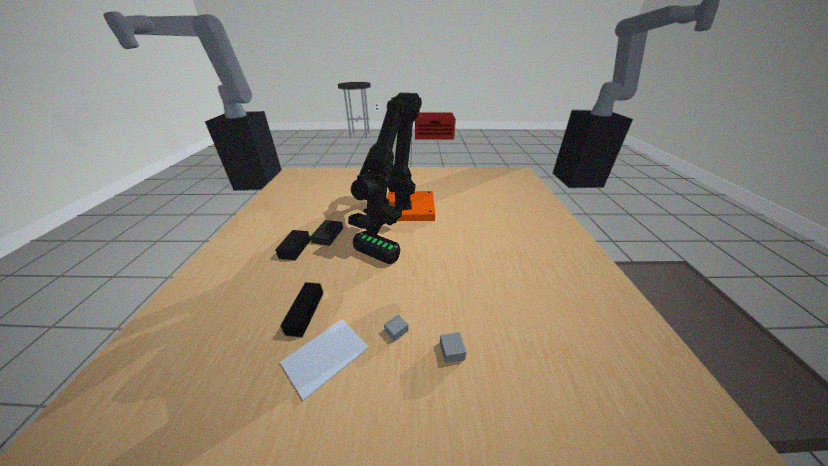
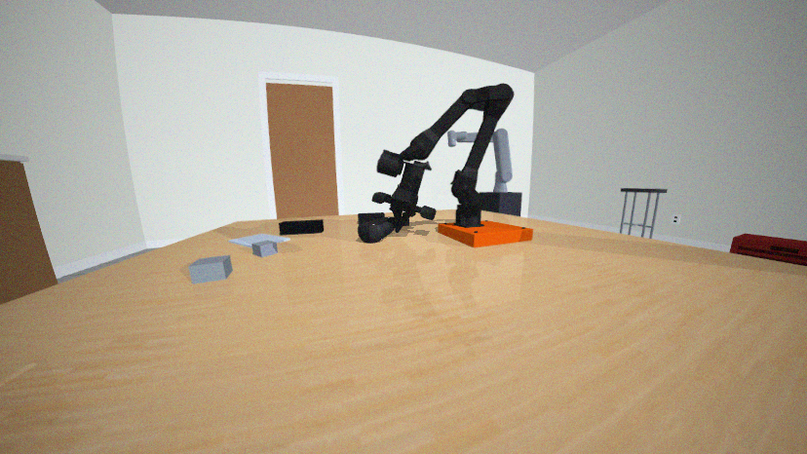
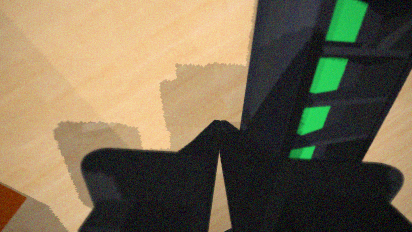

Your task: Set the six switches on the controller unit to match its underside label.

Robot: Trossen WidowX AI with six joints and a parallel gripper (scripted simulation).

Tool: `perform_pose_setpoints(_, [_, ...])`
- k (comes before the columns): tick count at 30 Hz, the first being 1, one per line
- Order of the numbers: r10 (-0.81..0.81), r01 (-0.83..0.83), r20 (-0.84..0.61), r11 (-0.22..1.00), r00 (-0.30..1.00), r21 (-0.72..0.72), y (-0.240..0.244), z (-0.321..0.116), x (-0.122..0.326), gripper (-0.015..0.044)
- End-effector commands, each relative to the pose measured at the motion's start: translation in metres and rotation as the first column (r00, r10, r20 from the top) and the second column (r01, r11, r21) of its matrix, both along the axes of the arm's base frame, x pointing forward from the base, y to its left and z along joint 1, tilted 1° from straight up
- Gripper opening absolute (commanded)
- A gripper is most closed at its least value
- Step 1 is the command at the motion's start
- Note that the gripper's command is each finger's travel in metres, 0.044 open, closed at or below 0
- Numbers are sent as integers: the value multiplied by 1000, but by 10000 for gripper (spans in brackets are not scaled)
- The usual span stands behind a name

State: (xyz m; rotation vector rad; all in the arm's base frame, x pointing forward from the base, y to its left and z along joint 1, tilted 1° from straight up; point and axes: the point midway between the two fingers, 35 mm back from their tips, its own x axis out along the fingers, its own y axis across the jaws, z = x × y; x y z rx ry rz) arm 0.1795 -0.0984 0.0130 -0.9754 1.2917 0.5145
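The dark grey controller unit [image 1: 375,252] [image 2: 373,231] [image 3: 282,55] rests on the bench, switches up, in front of the arm. A row of green switch ends shows along its top in the top view; four green ends show in the wrist view, the lowest partly hidden by the gripper. Which ends are pressed down is not clear. The label on the underside is hidden. My gripper [image 1: 375,232] [image 2: 399,230] [image 3: 219,126] is shut and empty, pointing down at the unit's arm-facing long side, its tips low beside that side. Contact cannot be told.
Two black modules [image 1: 293,244] [image 1: 327,232] lie left of the unit. A long black block [image 1: 303,309] [image 2: 300,227], a pale plate [image 1: 324,358] [image 2: 250,241] and two grey blocks [image 1: 396,328] [image 1: 453,347] lie farther from the arm. The orange base [image 1: 422,206] [image 2: 491,234] is close behind.
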Motion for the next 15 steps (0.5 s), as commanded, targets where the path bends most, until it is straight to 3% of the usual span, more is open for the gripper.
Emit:
perform_pose_setpoints(1, [5,-5,3,1000,1000,0,-2,1,4,0])
perform_pose_setpoints(15, [5,-5,3,1000,1000,0,-8,1,11,0])
